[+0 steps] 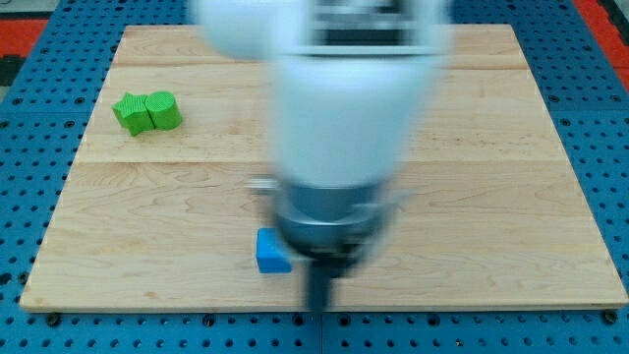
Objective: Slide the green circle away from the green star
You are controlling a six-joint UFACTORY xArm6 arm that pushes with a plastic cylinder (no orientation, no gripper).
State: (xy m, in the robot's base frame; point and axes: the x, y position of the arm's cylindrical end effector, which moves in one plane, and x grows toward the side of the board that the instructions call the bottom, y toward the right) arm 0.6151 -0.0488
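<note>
The green star (129, 112) lies near the board's upper left, and the green circle (163, 110) touches it on its right side. My arm fills the middle of the view as a large white body with a dark rod below. My tip (317, 305) is moving near the board's bottom edge, far to the lower right of both green blocks. A blue block (271, 252), shape unclear, lies just to the left of the rod, partly hidden by the arm.
The wooden board (491, 197) lies on a blue perforated surface (600, 118). The arm hides much of the board's centre and top.
</note>
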